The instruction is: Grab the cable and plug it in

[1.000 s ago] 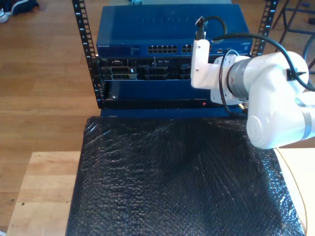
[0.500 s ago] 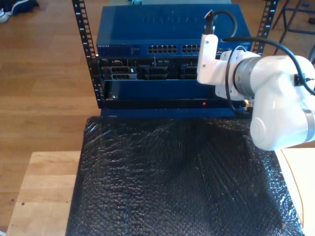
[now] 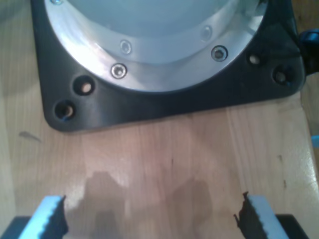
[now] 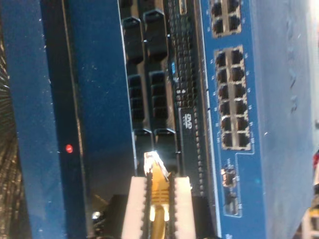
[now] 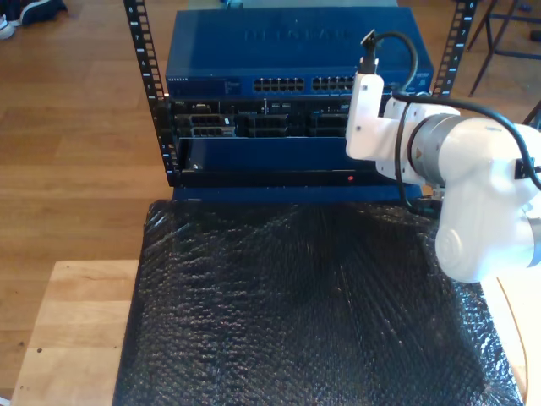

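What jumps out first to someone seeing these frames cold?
In the second wrist view, the yellow cable sits pinched in my second hand, its clear plug facing the blue rack's ports. In the exterior view, a bulky white arm fronts the network switch at that view's right.

A glossy white robot arm [image 5: 473, 203] with rounded joints, a grey band and thick black cables [image 5: 397, 51] looped along it. Its base [image 3: 149, 59] is a silver ring with screws on a black plate. Pale ridged fingertips [image 4: 134, 209] with serrated edges.
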You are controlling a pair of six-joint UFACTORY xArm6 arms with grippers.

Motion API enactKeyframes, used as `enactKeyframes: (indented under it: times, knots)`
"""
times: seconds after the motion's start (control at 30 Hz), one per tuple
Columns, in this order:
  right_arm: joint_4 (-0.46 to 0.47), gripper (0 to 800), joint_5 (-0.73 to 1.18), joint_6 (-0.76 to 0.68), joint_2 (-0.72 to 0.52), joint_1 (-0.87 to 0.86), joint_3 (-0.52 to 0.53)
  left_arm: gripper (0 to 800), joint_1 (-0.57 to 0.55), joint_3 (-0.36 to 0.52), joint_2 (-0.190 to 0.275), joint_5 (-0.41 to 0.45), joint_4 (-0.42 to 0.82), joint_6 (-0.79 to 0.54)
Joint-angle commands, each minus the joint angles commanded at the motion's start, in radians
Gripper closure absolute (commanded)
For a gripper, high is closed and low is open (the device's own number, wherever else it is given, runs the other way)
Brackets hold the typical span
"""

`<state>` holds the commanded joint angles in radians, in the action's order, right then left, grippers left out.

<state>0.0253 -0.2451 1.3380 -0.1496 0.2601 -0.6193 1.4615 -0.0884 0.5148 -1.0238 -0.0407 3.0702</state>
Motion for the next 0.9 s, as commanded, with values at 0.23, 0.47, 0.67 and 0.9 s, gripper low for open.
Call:
enactKeyframes:
  times: [0.23,0.47,0.67,0.9]
  knots:
    - [0.003,800,0.0,0.002,0.009,0.003,-0.012,0,0.0,0.0,0.0,0.0,0.0,0.0]
    - [0.003,800,0.0,0.003,0.009,0.006,-0.009,0,0.0,0.0,0.0,0.0,0.0,0.0]
    - [0.006,800,-0.002,0.003,0.015,0.008,-0.021,0,0.0,0.0,0.0,0.0,0.0,0.0]
    - [0.063,800,-0.035,0.032,0.058,0.003,-0.075,0,0.0,0.0,0.0,0.0,0.0,0.0]
